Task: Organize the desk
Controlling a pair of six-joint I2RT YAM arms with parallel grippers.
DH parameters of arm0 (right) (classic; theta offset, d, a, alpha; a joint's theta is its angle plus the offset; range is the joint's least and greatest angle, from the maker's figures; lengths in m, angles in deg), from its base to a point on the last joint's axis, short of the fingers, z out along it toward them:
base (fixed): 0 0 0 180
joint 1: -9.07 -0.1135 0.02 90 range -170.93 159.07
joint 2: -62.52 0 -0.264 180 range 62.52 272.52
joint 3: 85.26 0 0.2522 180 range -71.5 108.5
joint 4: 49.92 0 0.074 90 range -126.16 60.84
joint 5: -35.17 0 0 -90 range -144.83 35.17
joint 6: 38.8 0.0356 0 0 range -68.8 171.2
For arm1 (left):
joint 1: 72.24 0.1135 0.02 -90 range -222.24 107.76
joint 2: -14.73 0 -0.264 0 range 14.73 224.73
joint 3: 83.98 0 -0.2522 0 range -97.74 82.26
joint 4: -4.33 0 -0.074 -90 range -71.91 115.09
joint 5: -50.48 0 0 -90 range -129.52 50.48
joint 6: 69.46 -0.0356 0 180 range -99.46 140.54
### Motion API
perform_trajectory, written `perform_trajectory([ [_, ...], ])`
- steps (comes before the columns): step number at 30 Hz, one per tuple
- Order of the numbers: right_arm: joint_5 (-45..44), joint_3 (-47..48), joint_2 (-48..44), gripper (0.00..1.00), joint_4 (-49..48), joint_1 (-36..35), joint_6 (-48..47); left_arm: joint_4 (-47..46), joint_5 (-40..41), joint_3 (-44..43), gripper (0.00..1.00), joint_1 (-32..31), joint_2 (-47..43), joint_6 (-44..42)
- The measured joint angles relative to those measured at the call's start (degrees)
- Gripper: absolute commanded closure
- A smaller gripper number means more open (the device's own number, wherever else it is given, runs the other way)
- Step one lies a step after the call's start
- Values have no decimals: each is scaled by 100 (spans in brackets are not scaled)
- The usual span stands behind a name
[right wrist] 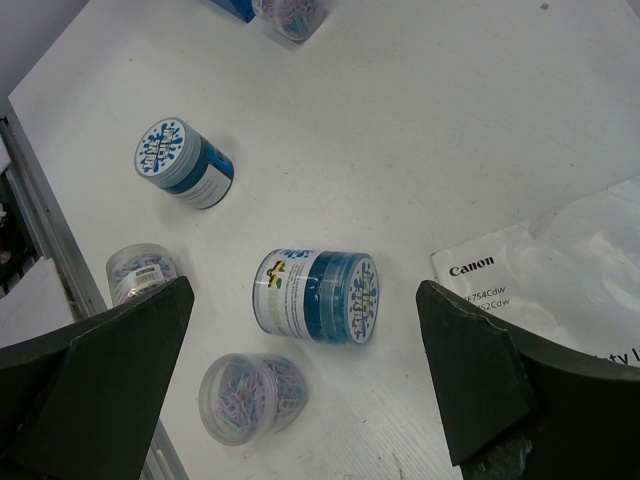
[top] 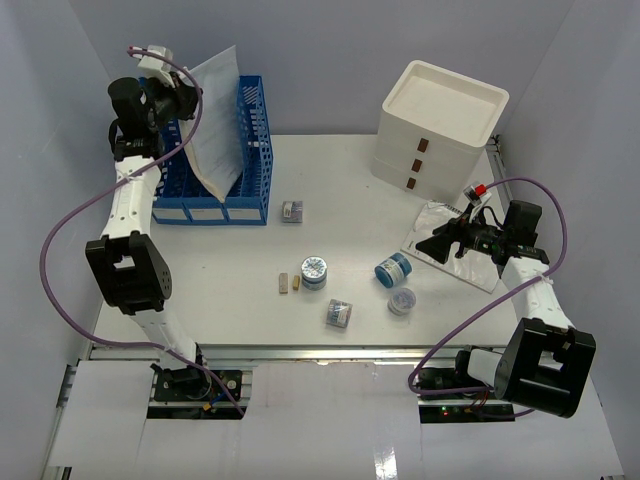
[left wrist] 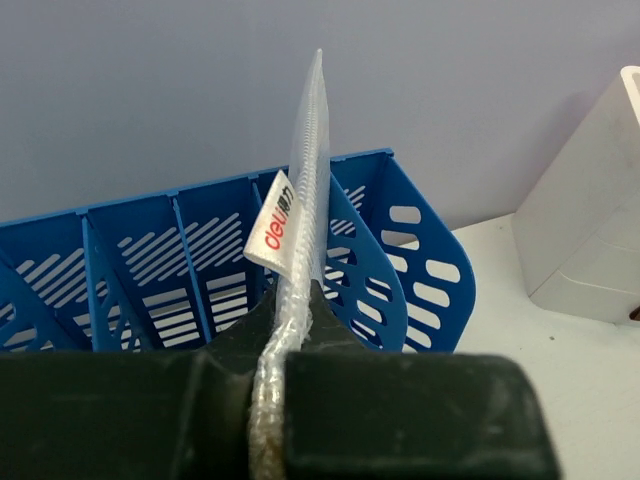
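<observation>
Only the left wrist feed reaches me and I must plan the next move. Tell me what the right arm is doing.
Observer: The right gripper is open and aimed at a blue tub lying on its side on the desk.
Operator: Report what is nearest that tub.
Observer: A clear tub of coloured paper clips sits close beside it.
Operator: Now describe where my sleeve ends.
Observer: The top camera shows the plastic sleeve tilted, its lower edge down inside the blue rack.
</observation>
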Motion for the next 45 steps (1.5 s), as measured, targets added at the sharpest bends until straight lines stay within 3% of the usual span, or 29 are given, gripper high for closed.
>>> perform_trajectory([
  [6, 1, 2, 0, 1, 9, 0, -21, 197, 31, -15, 100, -27, -31, 101],
  [10, 1, 2, -2, 1, 17, 0, -35, -360, 218, 772, 100, -63, -442, 437],
  [19, 17, 2, -17, 1, 21, 0, -41, -2516, 697, 2682, 100, -70, -1576, 1313],
  [24, 17, 2, -24, 1, 23, 0, -45, -3757, 835, 3357, 100, -70, -1693, 1509],
  [32, 17, 2, -24, 1, 23, 0, -58, -4574, 805, 3467, 100, -78, -1624, 1382],
  [43, 17, 2, -24, 1, 23, 0, -58, -4716, 422, 3525, 100, -134, -1547, 997],
  [45, 17, 2, -24, 1, 25, 0, -60, -4720, 408, 3629, 89, -141, -1547, 1028],
])
